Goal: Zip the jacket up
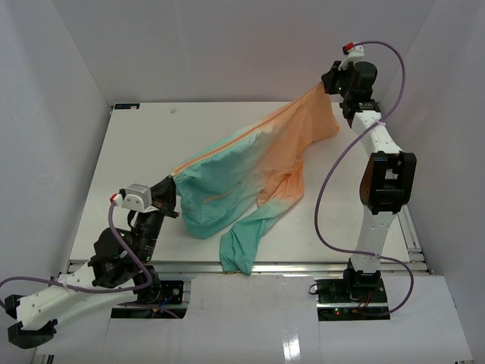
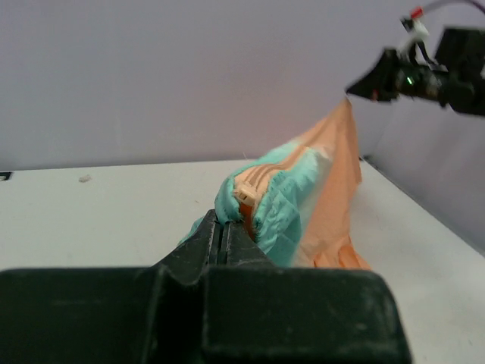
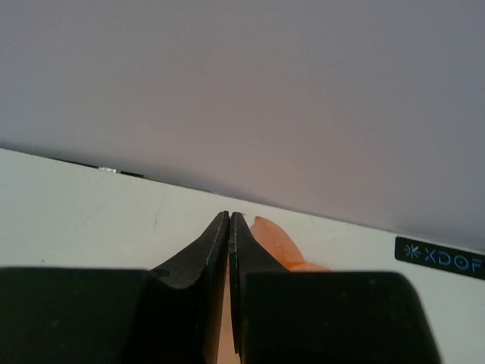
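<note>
Jacket (image 1: 250, 159) taut: left gripper (image 2: 224, 221) grasps teal hem, right gripper (image 3: 229, 220) seemingly grasps peach end.

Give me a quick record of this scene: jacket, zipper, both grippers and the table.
jacket: pulled taut, orange end raised, teal sleeve trailing to the near edge
zipper: along the taut upper edge
left gripper: shut on the teal end, high
right gripper: shut on the orange end, high
table: white

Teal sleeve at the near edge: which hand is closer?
Left. The left hand grips the jacket at its teal end beside the sleeve; the right hand holds the orange end, far back.
</note>
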Robot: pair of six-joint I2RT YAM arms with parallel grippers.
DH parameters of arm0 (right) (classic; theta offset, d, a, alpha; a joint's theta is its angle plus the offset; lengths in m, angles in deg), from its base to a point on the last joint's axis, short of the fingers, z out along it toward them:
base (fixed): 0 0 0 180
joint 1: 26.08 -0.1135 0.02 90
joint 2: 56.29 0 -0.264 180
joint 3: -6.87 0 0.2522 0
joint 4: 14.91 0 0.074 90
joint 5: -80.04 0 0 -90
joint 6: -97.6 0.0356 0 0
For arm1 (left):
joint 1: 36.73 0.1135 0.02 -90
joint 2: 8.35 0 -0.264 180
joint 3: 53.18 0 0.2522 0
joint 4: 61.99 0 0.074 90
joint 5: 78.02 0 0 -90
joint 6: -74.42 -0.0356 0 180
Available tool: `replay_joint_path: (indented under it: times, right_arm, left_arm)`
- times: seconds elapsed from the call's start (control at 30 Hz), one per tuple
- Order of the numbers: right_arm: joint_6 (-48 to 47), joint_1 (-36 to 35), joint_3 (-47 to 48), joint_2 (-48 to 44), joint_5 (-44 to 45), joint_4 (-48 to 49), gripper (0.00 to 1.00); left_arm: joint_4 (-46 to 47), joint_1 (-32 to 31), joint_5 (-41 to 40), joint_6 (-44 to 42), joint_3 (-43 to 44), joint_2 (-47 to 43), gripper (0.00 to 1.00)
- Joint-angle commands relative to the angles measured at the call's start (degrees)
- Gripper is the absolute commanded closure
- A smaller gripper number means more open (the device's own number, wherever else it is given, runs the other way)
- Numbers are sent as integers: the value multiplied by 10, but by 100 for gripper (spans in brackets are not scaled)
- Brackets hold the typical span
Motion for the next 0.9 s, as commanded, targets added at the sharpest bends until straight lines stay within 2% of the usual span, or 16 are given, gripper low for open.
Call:
replay_joint_path:
  times: [0.0,0.17,0.27,0.47,0.53,0.6,0.67,0.7,0.73,0.77,0.8,0.83,0.87]
  right_arm:
    - [-36,-11,77,20,-80,61,92]
    - [-70,-52,82,34,-144,67,92]
    - [-75,-79,60,34,-178,76,92]
    - [-46,-100,32,56,-168,106,92]
    - [-29,-101,39,72,-161,104,92]
    - [-25,-101,41,82,-161,103,88]
    - [-24,-101,43,84,-157,90,64]
    - [-25,-101,44,82,-154,78,51]
    - [-27,-101,46,76,-149,59,36]
    - [-28,-101,46,71,-139,43,25]
    - [-28,-101,44,62,-122,28,17]
    - [-26,-102,40,42,-100,5,7]
    - [-16,-101,24,21,-84,-7,8]
  left_arm:
    - [33,1,176,66,-28,107,100]
    - [34,0,296,136,-41,188,100]
    - [48,0,369,157,-62,191,100]
    - [68,0,547,160,-87,197,100]
    - [61,0,586,158,-84,210,96]
    - [50,0,606,154,-78,225,86]
    - [35,0,615,156,-69,242,66]
    - [27,0,615,156,-63,252,51]
    - [17,0,609,156,-55,263,29]
    - [2,0,601,157,-43,270,13]
    - [-18,0,582,159,-29,275,2]
    - [-37,0,539,164,-19,280,2]
    - [-40,0,510,166,-10,280,2]
